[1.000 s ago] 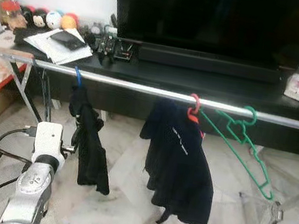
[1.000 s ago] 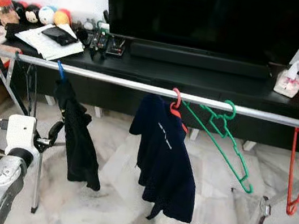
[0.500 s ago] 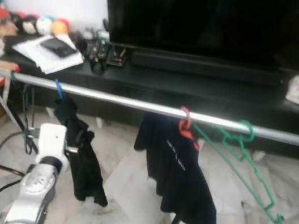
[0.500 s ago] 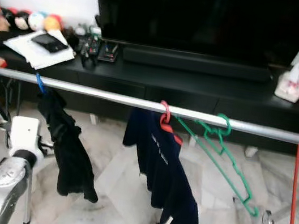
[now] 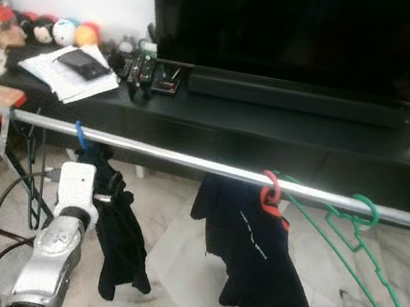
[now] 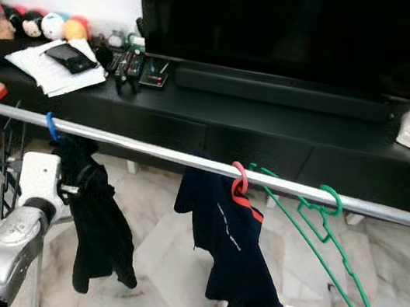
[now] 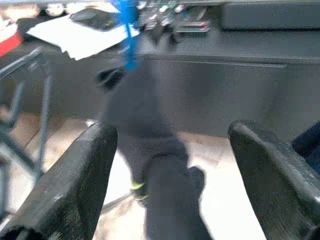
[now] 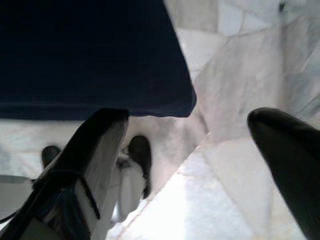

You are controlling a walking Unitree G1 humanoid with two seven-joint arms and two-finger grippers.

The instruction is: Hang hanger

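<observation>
Hanger (image 5: 354, 249) on rail (image 5: 173, 156), marble floor (image 6: 165, 249)

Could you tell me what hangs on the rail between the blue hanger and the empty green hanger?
Between the blue hanger and the green hanger, the rail carries one red hanger with a dark navy shirt, shown in both eye views.

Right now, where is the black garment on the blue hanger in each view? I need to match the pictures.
Left eye view: black garment hangs from the rail, lower left, beside the left arm.
Right eye view: same garment, lower left.
Left wrist view: centre, blurred, between the open fingers.
Right wrist view: not identifiable.
Shared landmark: blue hanger hook, also.
</observation>
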